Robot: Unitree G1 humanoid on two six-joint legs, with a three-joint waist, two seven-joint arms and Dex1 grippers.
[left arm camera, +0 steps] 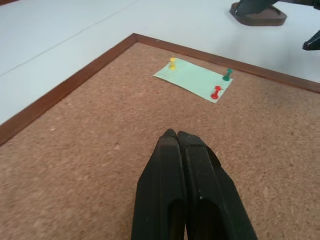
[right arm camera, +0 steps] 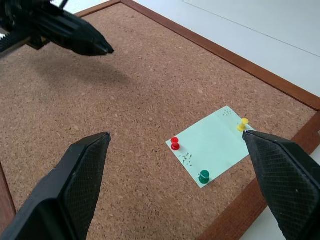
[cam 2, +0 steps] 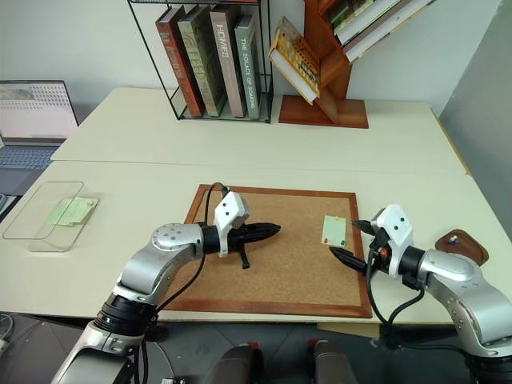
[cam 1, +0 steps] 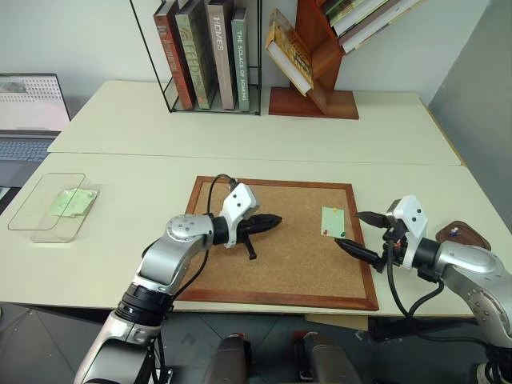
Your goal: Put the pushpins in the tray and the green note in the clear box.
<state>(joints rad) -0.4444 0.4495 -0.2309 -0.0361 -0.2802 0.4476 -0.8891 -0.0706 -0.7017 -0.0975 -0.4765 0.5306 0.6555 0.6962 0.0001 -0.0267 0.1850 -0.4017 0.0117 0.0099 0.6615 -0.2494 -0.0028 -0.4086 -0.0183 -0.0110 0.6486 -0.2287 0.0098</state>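
The green note (cam 1: 333,222) lies pinned near the corkboard's (cam 1: 280,248) right edge by three pushpins (right arm camera: 204,176). The clear box (cam 1: 36,214) sits far left; the tray (cam 1: 468,238) at right is partly hidden behind the wide-open right gripper (cam 1: 358,232). The left gripper (cam 1: 276,219), fingers pressed together and empty, hovers mid-board.

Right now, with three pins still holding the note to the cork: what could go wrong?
1. The green note is still pinned by the pushpins; tugging it before all three are out could tear it.
2. The pins are tiny next to the wide-open right gripper; one may slip and roll across the corkboard.
3. The left gripper, shut and empty, hovers over the cork nearby; the arms could crowd each other near the note.
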